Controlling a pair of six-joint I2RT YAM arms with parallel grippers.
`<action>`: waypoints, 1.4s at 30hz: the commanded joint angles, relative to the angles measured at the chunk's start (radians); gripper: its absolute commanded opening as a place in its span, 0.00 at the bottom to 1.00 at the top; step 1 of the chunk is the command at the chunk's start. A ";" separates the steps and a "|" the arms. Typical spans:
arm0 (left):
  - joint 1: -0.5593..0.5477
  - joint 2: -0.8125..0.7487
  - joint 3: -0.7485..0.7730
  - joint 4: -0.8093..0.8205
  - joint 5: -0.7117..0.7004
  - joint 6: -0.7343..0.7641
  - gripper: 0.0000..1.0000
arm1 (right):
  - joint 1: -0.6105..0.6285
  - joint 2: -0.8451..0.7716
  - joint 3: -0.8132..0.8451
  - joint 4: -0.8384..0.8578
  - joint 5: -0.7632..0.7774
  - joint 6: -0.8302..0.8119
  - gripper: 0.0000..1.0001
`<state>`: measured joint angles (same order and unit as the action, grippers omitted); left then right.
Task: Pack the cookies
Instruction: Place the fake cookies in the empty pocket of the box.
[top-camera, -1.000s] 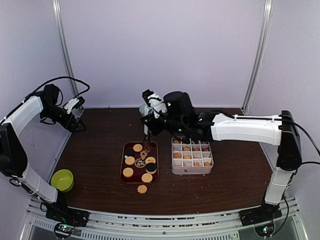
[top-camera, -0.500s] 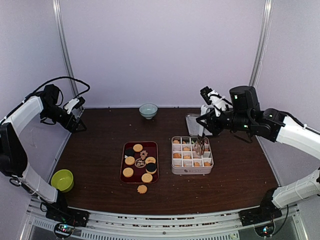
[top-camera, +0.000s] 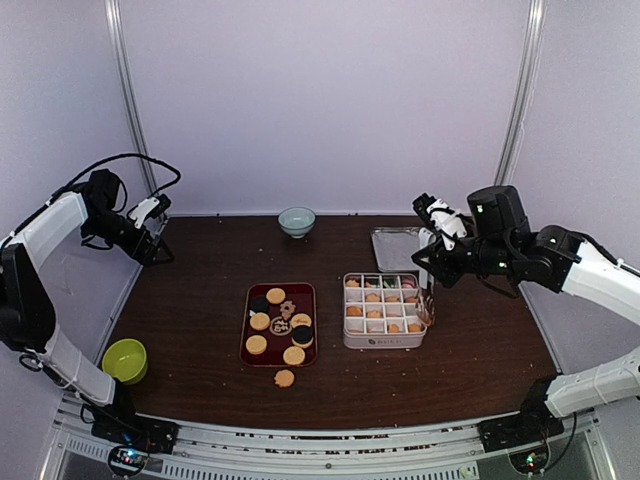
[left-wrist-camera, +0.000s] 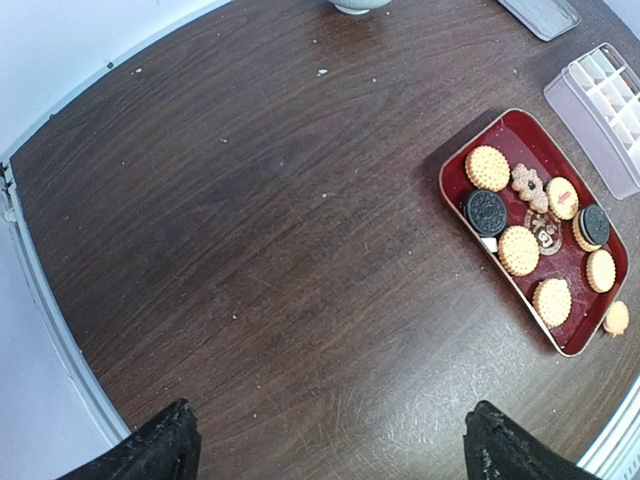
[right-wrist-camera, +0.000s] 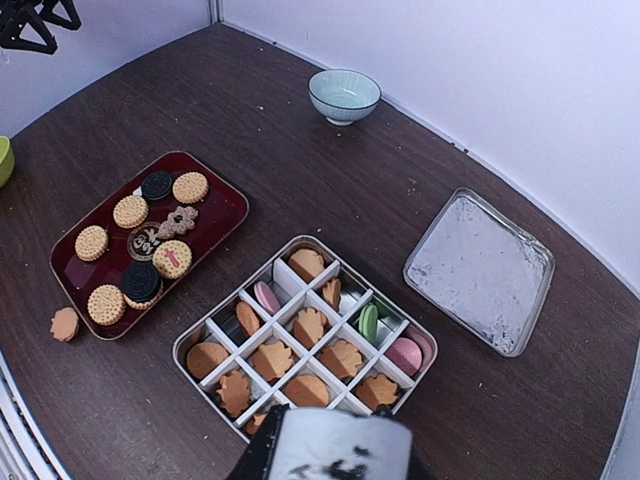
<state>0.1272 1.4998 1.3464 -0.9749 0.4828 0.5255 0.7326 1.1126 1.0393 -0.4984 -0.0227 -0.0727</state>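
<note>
Our right gripper (top-camera: 429, 303) hangs over the right edge of the divided tin (top-camera: 385, 341), where cookies (right-wrist-camera: 310, 325) sit in many cells; we cannot tell its grip. Farther to its left, more lie on the red tray (right-wrist-camera: 225, 205), with one loose cookie (right-wrist-camera: 65, 323) beside it. Our left gripper (left-wrist-camera: 330, 450) hovers wide open and empty, well apart from them.

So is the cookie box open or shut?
Open: the box shows its compartments and cookies, and a flat silver lid lies apart on the table.
</note>
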 joint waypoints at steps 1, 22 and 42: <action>0.001 -0.003 0.011 -0.008 0.012 -0.001 0.95 | -0.013 0.039 0.043 0.019 0.019 -0.056 0.00; 0.001 -0.003 0.008 -0.008 0.005 0.003 0.95 | -0.029 0.075 -0.017 0.217 0.020 -0.049 0.00; 0.000 -0.011 -0.001 -0.008 0.006 0.007 0.95 | -0.030 0.066 -0.002 0.182 0.038 -0.031 0.33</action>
<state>0.1272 1.4998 1.3464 -0.9787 0.4797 0.5259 0.7090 1.2022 1.0199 -0.3420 -0.0166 -0.1051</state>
